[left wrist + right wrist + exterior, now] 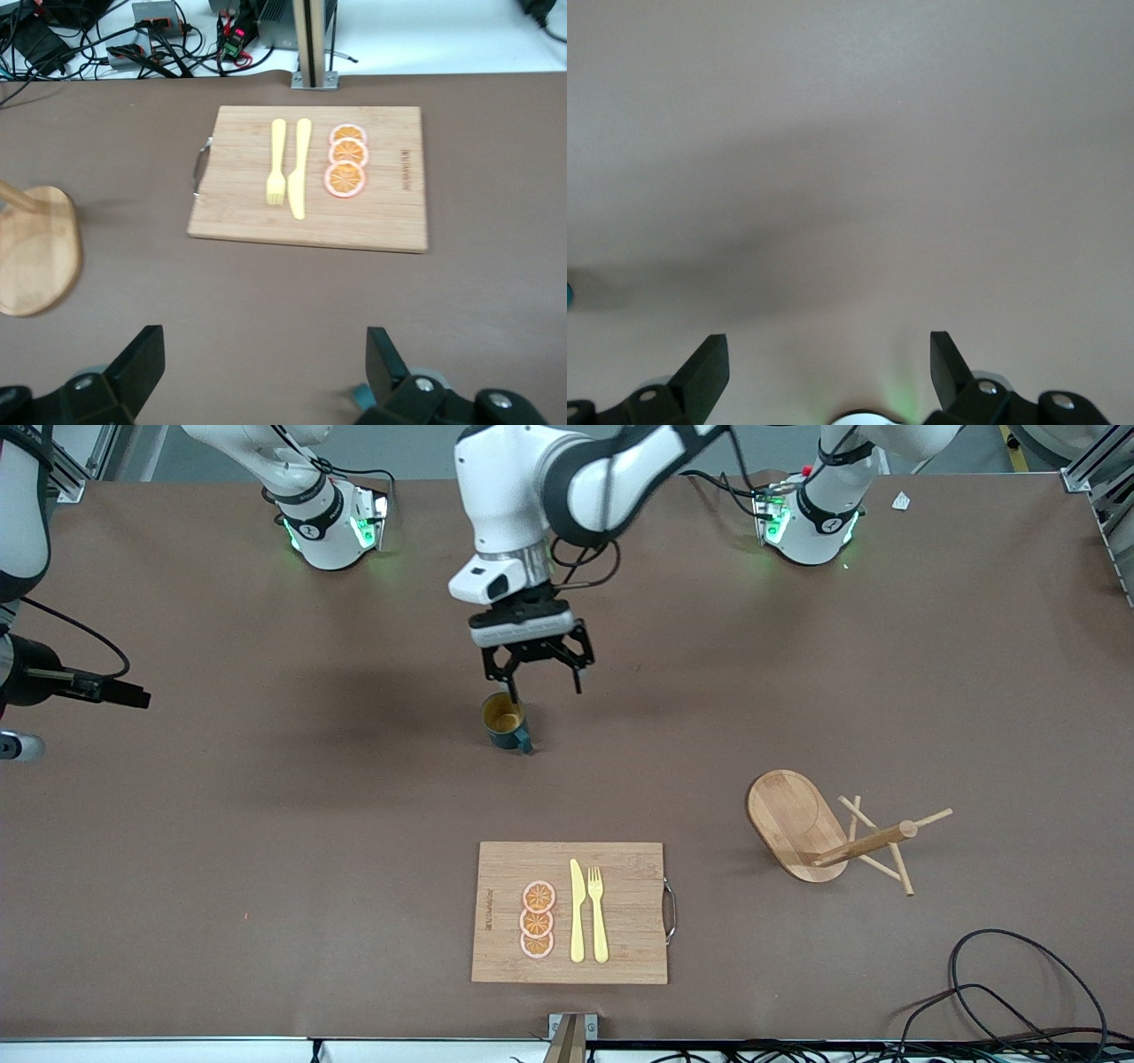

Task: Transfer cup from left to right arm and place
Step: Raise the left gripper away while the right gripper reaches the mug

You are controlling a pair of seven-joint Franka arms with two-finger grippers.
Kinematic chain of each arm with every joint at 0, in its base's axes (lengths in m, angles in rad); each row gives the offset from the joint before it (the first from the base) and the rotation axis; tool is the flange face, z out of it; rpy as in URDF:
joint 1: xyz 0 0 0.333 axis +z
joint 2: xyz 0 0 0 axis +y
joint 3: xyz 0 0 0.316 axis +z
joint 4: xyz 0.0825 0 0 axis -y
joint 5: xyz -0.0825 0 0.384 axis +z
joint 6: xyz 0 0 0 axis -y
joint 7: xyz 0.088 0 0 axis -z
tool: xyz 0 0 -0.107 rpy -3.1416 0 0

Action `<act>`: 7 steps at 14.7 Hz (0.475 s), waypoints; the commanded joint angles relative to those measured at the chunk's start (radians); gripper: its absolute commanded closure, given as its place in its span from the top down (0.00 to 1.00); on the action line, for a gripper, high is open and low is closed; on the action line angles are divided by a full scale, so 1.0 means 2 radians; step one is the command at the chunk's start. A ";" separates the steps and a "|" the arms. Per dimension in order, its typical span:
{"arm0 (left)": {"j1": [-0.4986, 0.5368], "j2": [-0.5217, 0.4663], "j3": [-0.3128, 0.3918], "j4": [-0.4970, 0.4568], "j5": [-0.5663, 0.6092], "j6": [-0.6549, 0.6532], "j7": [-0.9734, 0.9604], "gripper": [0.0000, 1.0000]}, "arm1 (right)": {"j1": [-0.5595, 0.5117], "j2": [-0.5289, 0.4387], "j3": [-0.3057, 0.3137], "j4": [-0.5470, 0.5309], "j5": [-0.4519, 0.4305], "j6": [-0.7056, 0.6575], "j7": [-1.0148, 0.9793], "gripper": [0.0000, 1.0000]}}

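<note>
The cup (505, 722) is a dark teal mug with a yellowish-brown inside. It stands upright mid-table, with its handle pointing toward the front camera. My left gripper (545, 689) hangs open high above it. In the left wrist view the gripper (266, 332) is open and empty, and only a teal bit of the cup (359, 394) shows beside one finger. My right gripper (828, 341) is open and empty over bare table. The right arm (53, 677) waits at its own end of the table.
A wooden cutting board (620, 948) with three orange slices, a yellow knife and a fork lies nearer the front camera than the cup. A wooden mug stand (797, 824) stands upright toward the left arm's end. Cables (1001, 992) lie at the front corner.
</note>
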 commanded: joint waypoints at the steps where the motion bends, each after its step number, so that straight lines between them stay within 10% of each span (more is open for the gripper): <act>1: 0.047 -0.024 -0.005 -0.002 -0.060 0.007 0.079 1.00 | 0.023 0.001 0.004 -0.007 0.000 0.006 0.105 1.00; 7: 0.172 -0.050 -0.005 0.050 -0.205 -0.048 0.235 1.00 | 0.109 0.001 0.004 -0.042 0.043 0.036 0.419 1.00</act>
